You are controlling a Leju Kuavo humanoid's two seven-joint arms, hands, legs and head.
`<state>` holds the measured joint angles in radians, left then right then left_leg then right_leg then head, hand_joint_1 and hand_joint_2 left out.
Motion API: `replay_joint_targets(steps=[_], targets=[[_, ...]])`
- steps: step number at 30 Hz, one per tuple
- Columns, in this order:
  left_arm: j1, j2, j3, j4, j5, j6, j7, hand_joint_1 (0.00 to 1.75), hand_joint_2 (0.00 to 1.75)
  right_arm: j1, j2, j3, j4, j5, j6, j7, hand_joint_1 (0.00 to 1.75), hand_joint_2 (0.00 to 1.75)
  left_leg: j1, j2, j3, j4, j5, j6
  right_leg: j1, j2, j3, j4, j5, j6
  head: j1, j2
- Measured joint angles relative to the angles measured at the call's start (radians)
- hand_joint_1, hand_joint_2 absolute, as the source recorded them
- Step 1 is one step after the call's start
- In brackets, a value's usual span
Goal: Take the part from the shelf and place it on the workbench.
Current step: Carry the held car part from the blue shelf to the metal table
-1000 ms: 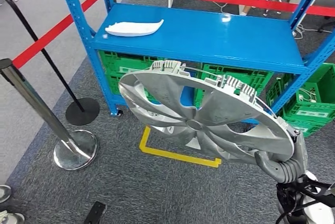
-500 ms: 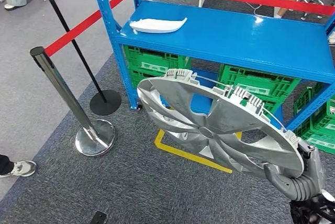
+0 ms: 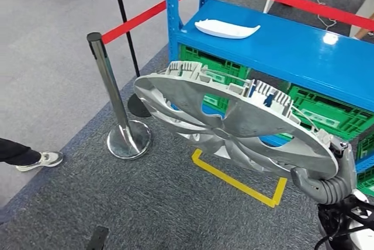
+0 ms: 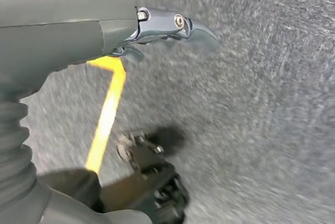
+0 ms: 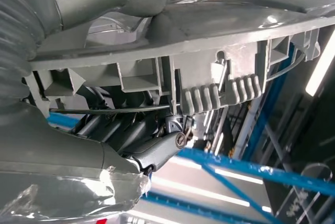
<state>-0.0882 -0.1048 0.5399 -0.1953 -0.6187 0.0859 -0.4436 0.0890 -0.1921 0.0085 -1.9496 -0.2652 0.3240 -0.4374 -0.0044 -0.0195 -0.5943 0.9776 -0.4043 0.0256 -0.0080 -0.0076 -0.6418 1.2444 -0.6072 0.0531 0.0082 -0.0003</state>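
The right hand [image 3: 324, 183] grips the part [image 3: 229, 124], a large silver wheel cover, at its near rim; the thumb lies over the near face and the darker fingers [image 5: 158, 150] curl under the ribbed edge. The part is held steeply tilted in the air, off the shelf [image 3: 300, 51] and in front of it, above the grey carpet [image 3: 145, 197].

The left hand [image 4: 158, 25] hangs over the carpet with its fingers extended and apart, holding nothing.

On the blue shelf top lies a white moulded piece [image 3: 227, 28]. Green crates [image 3: 326, 113] sit beneath the shelf. A yellow floor marking [image 3: 238, 183] lies below the part. A chrome stanchion [image 3: 117, 110] with a red barrier belt [image 3: 145, 15] stands just beside the part's far rim. A person's shoe [image 3: 44, 159] rests on the floor well apart, beyond the stanchion.
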Motion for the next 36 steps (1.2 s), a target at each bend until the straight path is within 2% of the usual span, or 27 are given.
replay_joint_targets(steps=[1,2,3,4,6,7,8,10,11,12,14,15,16,17,18,20,22,23,25,27,28,30,31,32,33,34,36], targets=[[0.000,-0.003,0.008,0.000,0.011,-0.003,-0.004,0.00,1.75,0.003,-0.005,0.001,0.003,-0.001,-0.003,-0.001,1.75,1.75,-0.001,-0.012,-0.001,0.000,0.001,0.001,0.000,0.004,-0.023,0.044,-0.009,0.000,0.000,0.000],[0.001,-0.006,0.016,0.000,0.021,-0.004,-0.008,0.00,1.75,0.007,-0.011,0.002,0.006,-0.002,-0.006,-0.003,1.75,1.75,-0.001,-0.025,-0.002,0.001,0.002,0.001,0.000,0.006,-0.029,0.050,0.001,0.000,0.001,0.000],[0.001,-0.010,0.024,0.000,0.029,-0.004,-0.009,0.00,1.75,0.013,-0.017,0.003,0.008,-0.003,-0.009,-0.005,1.75,1.75,-0.001,-0.038,-0.001,0.002,0.003,0.001,0.000,0.009,-0.014,0.013,0.031,-0.001,0.001,0.000],[0.002,-0.015,0.032,0.000,0.034,-0.003,-0.010,0.00,1.75,0.018,-0.022,0.003,0.009,-0.005,-0.012,-0.007,1.75,1.75,-0.001,-0.051,-0.001,0.003,0.004,-0.001,-0.002,0.020,0.017,-0.056,0.072,-0.002,0.001,0.000],[0.001,-0.023,0.042,0.000,0.034,0.000,-0.009,0.00,1.75,0.029,-0.029,0.002,0.010,-0.009,-0.018,-0.013,1.75,1.75,-0.002,-0.073,-0.007,0.008,0.007,-0.007,-0.008,0.066,0.078,-0.188,0.121,-0.005,0.000,0.000],[0.001,-0.025,0.045,0.000,0.029,0.000,-0.007,0.00,1.75,0.036,-0.031,0.001,0.011,-0.012,-0.020,-0.016,1.75,1.75,-0.001,-0.083,-0.012,0.009,0.010,-0.013,-0.009,0.084,0.093,-0.222,0.128,-0.007,0.000,0.000],[0.004,-0.027,0.046,0.000,0.020,0.000,-0.003,0.00,1.75,0.042,-0.031,-0.001,0.012,-0.014,-0.021,-0.020,1.75,1.75,0.000,-0.092,-0.017,0.009,0.014,-0.020,-0.008,0.090,0.097,-0.230,0.125,-0.010,0.000,0.000],[0.013,-0.028,0.046,0.000,-0.006,0.002,0.016,0.00,1.75,0.053,-0.032,-0.003,0.012,-0.013,-0.021,-0.026,1.75,1.75,0.003,-0.108,-0.024,0.008,0.020,-0.033,-0.007,0.071,0.099,-0.233,0.132,-0.021,0.000,0.000],[0.018,-0.027,0.046,0.000,-0.018,0.003,0.027,0.00,1.75,0.057,-0.032,-0.004,0.012,-0.010,-0.021,-0.029,1.75,1.75,0.002,-0.098,-0.030,0.017,0.013,-0.038,-0.008,0.060,0.100,-0.237,0.135,-0.027,-0.003,0.000],[0.022,-0.027,0.046,0.000,-0.026,0.005,0.038,0.00,1.75,0.060,-0.032,-0.004,0.012,-0.007,-0.021,-0.032,1.75,1.75,0.001,-0.077,-0.043,0.044,-0.006,-0.042,-0.010,0.047,0.102,-0.241,0.139,-0.034,-0.007,0.000],[0.024,-0.026,0.046,0.000,-0.034,0.007,0.048,0.00,1.75,0.069,-0.032,-0.005,0.012,-0.004,-0.022,-0.040,1.75,1.75,-0.001,-0.021,-0.096,0.157,-0.071,-0.051,-0.009,0.020,0.101,-0.245,0.142,-0.042,-0.014,0.000],[0.025,-0.026,0.045,0.000,-0.038,0.007,0.051,0.00,1.75,0.075,-0.032,-0.006,0.013,-0.004,-0.022,-0.042,1.75,1.75,0.001,-0.006,-0.128,0.225,-0.101,-0.055,-0.008,0.005,0.100,-0.245,0.143,-0.043,-0.015,0.000],[0.026,-0.026,0.044,0.000,-0.042,0.007,0.053,0.00,1.75,0.082,-0.031,-0.006,0.013,-0.004,-0.022,-0.044,1.75,1.75,0.002,0.002,-0.149,0.274,-0.118,-0.057,-0.008,-0.010,0.098,-0.245,0.143,-0.043,-0.015,0.000],[0.027,-0.025,0.044,0.000,-0.046,0.007,0.055,0.00,1.75,0.087,-0.031,-0.006,0.013,-0.004,-0.021,-0.046,1.75,1.75,0.004,0.006,-0.152,0.289,-0.116,-0.059,-0.007,-0.024,0.097,-0.245,0.143,-0.042,-0.015,0.000],[0.029,-0.025,0.043,0.000,-0.047,0.006,0.054,0.00,1.75,0.090,-0.031,-0.006,0.013,-0.004,-0.019,-0.047,1.75,1.75,0.005,0.010,-0.134,0.264,-0.098,-0.059,-0.007,-0.037,0.097,-0.245,0.143,-0.042,-0.015,0.000],[0.028,-0.024,0.043,0.000,-0.045,0.002,0.045,0.00,1.75,0.093,-0.029,-0.006,0.014,-0.004,-0.015,-0.050,1.75,1.75,0.005,0.038,-0.053,0.129,-0.044,-0.058,-0.006,-0.059,0.098,-0.245,0.143,-0.037,-0.016,0.000],[0.022,-0.023,0.043,0.000,-0.045,-0.005,0.030,0.00,1.75,0.093,-0.027,-0.006,0.015,-0.004,-0.011,-0.053,1.75,1.75,0.002,0.062,0.005,0.026,-0.017,-0.048,-0.001,-0.077,0.097,-0.242,0.141,-0.027,-0.014,0.000],[0.020,-0.023,0.043,0.000,-0.048,-0.007,0.024,0.00,1.75,0.092,-0.026,-0.006,0.015,-0.004,-0.009,-0.055,1.75,1.75,0.000,0.064,0.012,0.008,-0.016,-0.042,0.001,-0.086,0.098,-0.243,0.141,-0.021,-0.014,0.000],[0.020,-0.022,0.042,0.000,-0.053,-0.010,0.019,0.00,1.75,0.089,-0.023,-0.006,0.017,-0.004,-0.005,-0.056,1.75,1.75,-0.001,0.043,0.008,0.005,-0.012,-0.026,0.000,-0.097,0.101,-0.247,0.140,-0.010,-0.012,0.000],[0.020,-0.022,0.042,0.000,-0.055,-0.008,0.018,0.00,1.75,0.086,-0.019,-0.005,0.021,-0.004,-0.002,-0.058,1.75,1.75,0.002,0.026,0.008,0.002,-0.008,-0.014,-0.003,-0.069,0.090,-0.220,0.116,0.000,-0.010,0.000],[0.019,-0.022,0.042,0.000,-0.056,-0.006,0.019,0.00,1.75,0.085,-0.017,-0.005,0.023,-0.005,-0.002,-0.059,1.75,1.75,0.004,0.018,0.008,0.001,-0.006,-0.009,-0.004,-0.044,0.070,-0.175,0.088,0.003,-0.008,0.000],[0.017,-0.022,0.042,0.000,-0.060,-0.003,0.020,0.00,1.75,0.086,-0.013,-0.005,0.029,-0.006,-0.002,-0.061,1.75,1.75,0.002,-0.001,0.006,0.001,-0.004,-0.002,-0.002,-0.005,0.006,-0.033,0.021,0.003,-0.006,0.000],[0.018,-0.021,0.042,0.000,-0.061,-0.003,0.021,0.00,1.75,0.087,-0.011,-0.005,0.034,-0.006,-0.001,-0.061,1.75,1.75,0.000,-0.012,0.004,0.001,-0.002,0.001,-0.001,0.002,-0.023,0.026,0.001,0.001,-0.005,0.000],[0.019,-0.021,0.042,0.000,-0.061,-0.002,0.023,0.00,1.75,0.088,-0.009,-0.005,0.038,-0.005,-0.001,-0.061,1.75,1.75,-0.003,-0.024,0.003,0.001,-0.001,0.002,0.000,0.005,-0.037,0.052,0.000,-0.003,-0.005,0.000],[0.021,-0.019,0.042,0.000,-0.062,-0.001,0.026,0.00,1.75,0.088,-0.007,-0.005,0.041,-0.004,-0.001,-0.062,1.75,1.75,-0.004,-0.036,0.002,0.001,0.001,0.003,0.001,0.008,-0.029,0.034,0.019,-0.007,-0.005,0.000],[0.023,-0.019,0.042,0.000,-0.062,-0.001,0.029,0.00,1.75,0.088,-0.006,-0.005,0.043,-0.003,0.000,-0.063,1.75,1.75,-0.005,-0.049,0.002,0.002,0.003,0.003,0.003,0.015,-0.001,-0.023,0.053,-0.014,-0.005,0.000],[0.024,-0.019,0.042,0.000,-0.063,0.000,0.034,0.00,1.75,0.088,-0.004,-0.006,0.044,-0.002,0.001,-0.066,1.75,1.75,-0.006,-0.073,0.001,0.002,0.007,0.000,0.007,0.059,0.073,-0.172,0.112,-0.028,-0.005,0.000]])
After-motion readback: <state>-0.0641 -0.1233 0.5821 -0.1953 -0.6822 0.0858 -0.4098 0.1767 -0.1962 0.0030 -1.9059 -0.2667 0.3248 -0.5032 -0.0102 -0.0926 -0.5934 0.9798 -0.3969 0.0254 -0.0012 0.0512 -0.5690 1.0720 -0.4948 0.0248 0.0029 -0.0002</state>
